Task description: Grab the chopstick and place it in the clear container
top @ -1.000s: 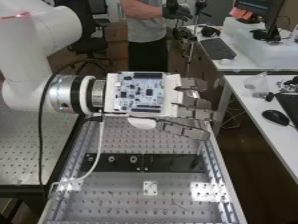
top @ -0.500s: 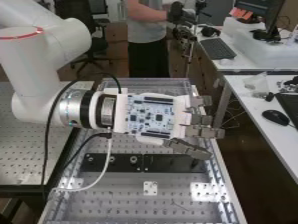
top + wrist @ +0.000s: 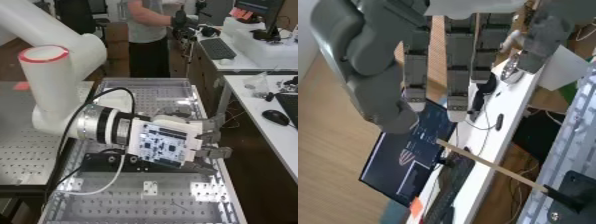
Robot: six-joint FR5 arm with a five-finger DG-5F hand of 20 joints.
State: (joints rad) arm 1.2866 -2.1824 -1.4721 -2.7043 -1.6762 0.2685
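High view: you had the arm [image 3: 53, 80] cut off by the edge, and the near end of the counter [image 3: 113, 206] also ran out of frame. The circuit board [image 3: 161, 145] hid part of the robot hand [image 3: 211, 152], which in turn covered some of the dark strip [image 3: 100, 162]. Wrist view: the edge cropped the robot hand [image 3: 457, 75] for you; the chopstick [image 3: 497, 167]'s foot sat hidden in its black holder [image 3: 564, 199], itself partly cut off.

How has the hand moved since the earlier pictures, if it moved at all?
Yes. In the high view, the hand has moved toward the near end of the bench: first it was beyond the black plate, now it partly covers it.
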